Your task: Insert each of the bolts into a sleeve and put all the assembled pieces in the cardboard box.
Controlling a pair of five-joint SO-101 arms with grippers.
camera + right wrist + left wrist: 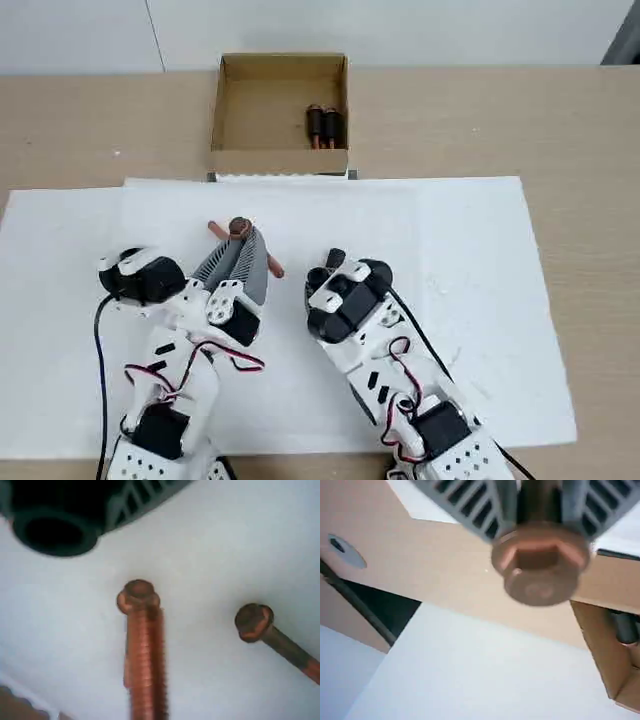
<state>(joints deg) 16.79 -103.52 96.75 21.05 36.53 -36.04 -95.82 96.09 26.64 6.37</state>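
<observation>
Left gripper (240, 243) pinches bolt (239, 227), head leading

Clamped on the threaded shank just left of frame centre, the bolt shows its flanged head toward the cardboard box (280, 161) at upper centre; its long axis seems to follow the grip. Stiff, likely light metal; threads resist slipping. Right gripper (333, 265) pinches the sleeve (54, 530) beside it.
</observation>
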